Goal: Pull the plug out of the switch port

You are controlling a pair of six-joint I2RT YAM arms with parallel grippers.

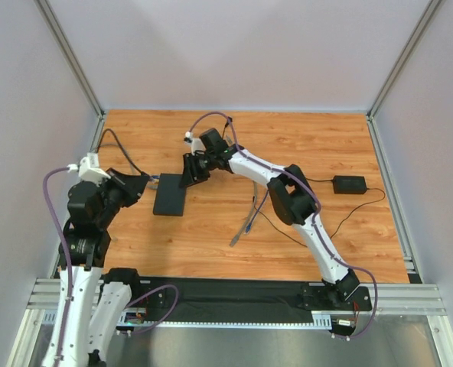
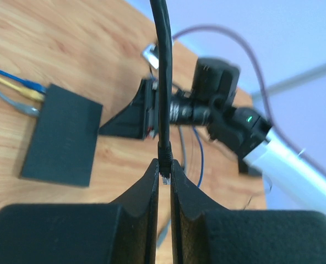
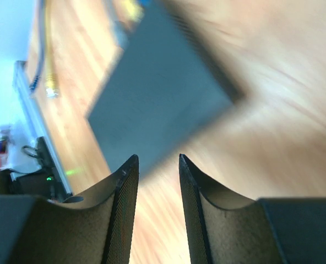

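Left arm folded at the table's left edge, wrist pointing right. Left gripper (image 2: 164, 165) is clamped on the plug (image 2: 164, 155) of a black cable (image 2: 163, 66), held high above the switch's level, not touching it. The switch port itself can't be resolved; blue, yellow and grey leads (image 2: 20, 91) meet the far-left corner. Right arm stretched diagonally across the table. Right gripper (image 3: 157, 158) angled down over the switch's far end, jaws apart, nothing between them.

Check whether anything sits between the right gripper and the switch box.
Nothing visible does: the open right gripper faces the switch box directly. The left gripper holds a black cable off to one side.
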